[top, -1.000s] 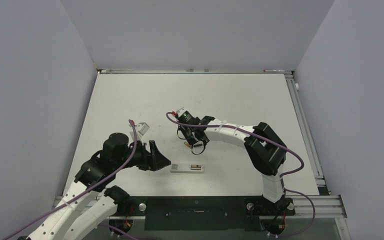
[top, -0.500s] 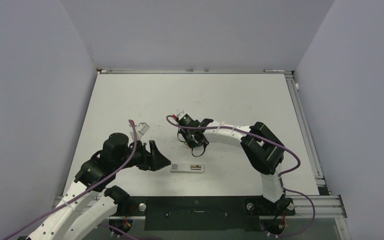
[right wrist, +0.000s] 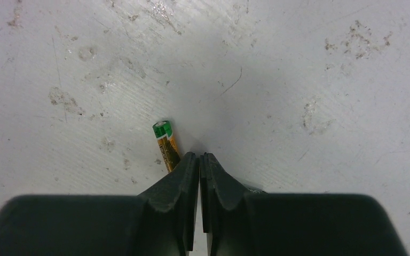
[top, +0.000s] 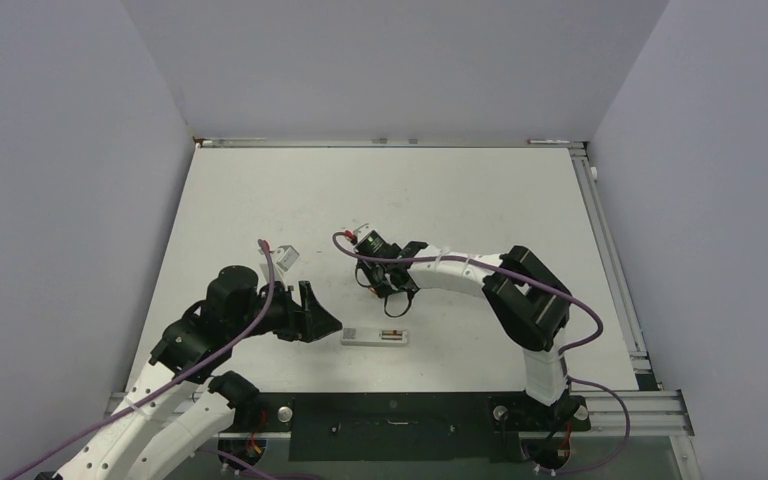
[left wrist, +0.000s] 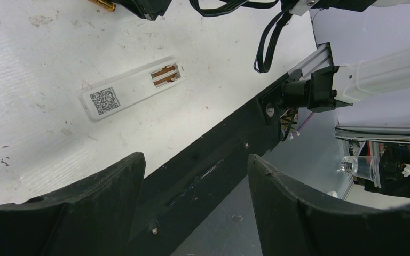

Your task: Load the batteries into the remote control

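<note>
The remote control (top: 375, 337) lies back up near the table's front edge. In the left wrist view (left wrist: 133, 88) its compartment is uncovered and shows two copper-coloured strips beside a QR label. A yellow-gold battery with a green end (right wrist: 166, 146) lies on the table, touching the outer side of my right gripper's left finger; its tip also shows in the left wrist view (left wrist: 102, 5). My right gripper (right wrist: 199, 156) is shut with nothing between the jaws, its tips down at the table (top: 372, 285). My left gripper (left wrist: 195, 158) is open and empty, left of the remote (top: 326, 318). I cannot make out the dark green battery for certain.
A small pale grey camera sits on my left gripper. The black front rail (left wrist: 229, 144) runs along the table's near edge under my left fingers. A dark printed edge (right wrist: 250, 188) peeks out under my right finger; I cannot tell what it is.
My right gripper has shifted slightly left and nearer, staying low by the battery. The left arm and the remote have not moved.
</note>
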`<action>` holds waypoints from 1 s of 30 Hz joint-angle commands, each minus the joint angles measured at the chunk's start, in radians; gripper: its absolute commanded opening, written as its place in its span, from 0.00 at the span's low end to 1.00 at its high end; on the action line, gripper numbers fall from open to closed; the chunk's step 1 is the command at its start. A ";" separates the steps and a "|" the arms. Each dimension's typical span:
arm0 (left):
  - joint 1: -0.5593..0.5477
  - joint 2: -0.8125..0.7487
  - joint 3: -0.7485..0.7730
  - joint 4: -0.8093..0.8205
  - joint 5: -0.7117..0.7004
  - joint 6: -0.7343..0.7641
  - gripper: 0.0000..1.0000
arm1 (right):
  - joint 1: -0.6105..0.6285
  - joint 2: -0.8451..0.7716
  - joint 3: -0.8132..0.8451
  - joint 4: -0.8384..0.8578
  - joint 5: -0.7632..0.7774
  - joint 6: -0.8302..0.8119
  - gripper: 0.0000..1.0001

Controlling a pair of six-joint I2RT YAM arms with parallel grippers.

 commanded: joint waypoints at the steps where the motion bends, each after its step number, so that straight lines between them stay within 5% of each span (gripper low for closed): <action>1: 0.004 -0.001 0.005 0.041 0.013 0.013 0.67 | 0.020 -0.025 -0.049 -0.017 -0.018 0.039 0.09; 30: 0.004 -0.003 0.003 0.039 0.017 0.012 0.67 | 0.074 -0.051 -0.091 0.067 -0.059 0.171 0.09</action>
